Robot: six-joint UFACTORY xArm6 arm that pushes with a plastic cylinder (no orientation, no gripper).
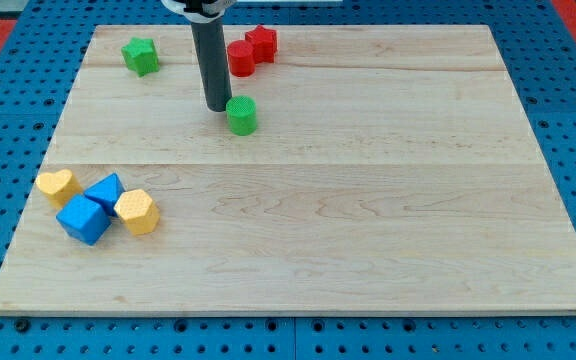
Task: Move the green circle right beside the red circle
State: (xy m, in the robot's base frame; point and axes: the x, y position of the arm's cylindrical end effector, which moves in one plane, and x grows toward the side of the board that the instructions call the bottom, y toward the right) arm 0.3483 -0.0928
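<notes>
From the one camera: my tip (218,107) rests just left of the green circle (241,115), touching or nearly so, near the desk (368,220) top edge. My tool is a bare rod, holding nothing. The red circle (240,58) sits above. I judge the next push must go upward.

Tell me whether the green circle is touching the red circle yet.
Not touching. The green circle sits apart, below the red circle; my tip is at its left.
</notes>
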